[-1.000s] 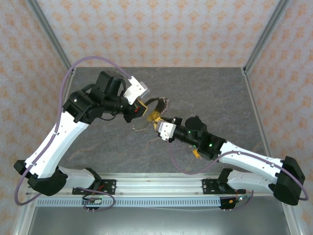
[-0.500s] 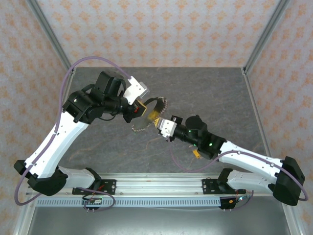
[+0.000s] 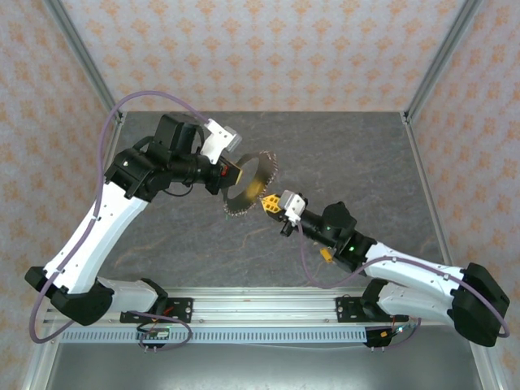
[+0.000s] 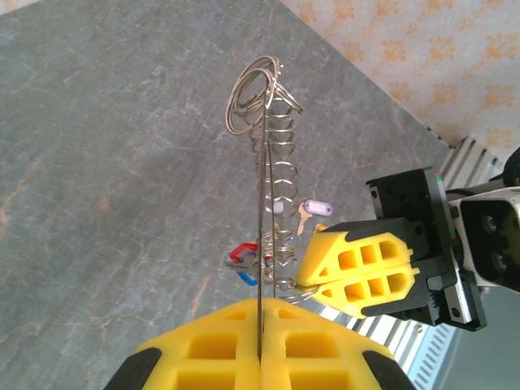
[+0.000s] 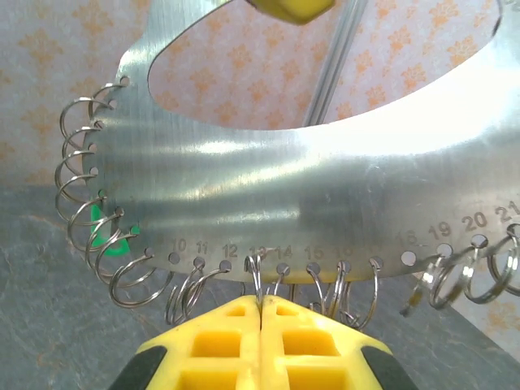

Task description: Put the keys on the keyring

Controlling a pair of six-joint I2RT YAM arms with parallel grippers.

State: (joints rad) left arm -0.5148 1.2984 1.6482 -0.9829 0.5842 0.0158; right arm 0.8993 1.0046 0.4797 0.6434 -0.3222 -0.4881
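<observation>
**Both grippers closed on the keyring, held above the table**

From the top external camera we see the keyring [image 3: 253,165] lifted off the grey table [image 3: 162,236], roughly midway between the two arms; the left gripper [image 3: 233,173] clamps its left rim, and the right gripper [image 3: 270,203] meets its lower right edge; the keys are too small to tell apart from here.

From the left wrist camera we look along the keyring [image 4: 261,244] edge-on, a thin steel line running up from our own left gripper [image 4: 260,345], whose yellow fingers are pressed together on it; split rings [image 4: 280,171] coil along the rim like a spring; a white-headed key [image 4: 315,208] hangs to the right of the plate, a red key head [image 4: 242,249] and a blue key head [image 4: 248,276] sit close together to its left; the right gripper [image 4: 305,282] comes in from the right, fingers closed, tips touching the lowest rings.

From the right wrist camera we face the flat of the keyring [image 5: 284,187], a curved steel plate with numbered holes along its lower rim, each carrying a ring; the right gripper [image 5: 260,310] is pinched tight on the split ring [image 5: 257,272] at the hole marked 13; a green key head [image 5: 110,236] shows among the rings at the left; the left gripper's yellow fingertip [image 5: 294,6] touches the plate's top edge.
</observation>
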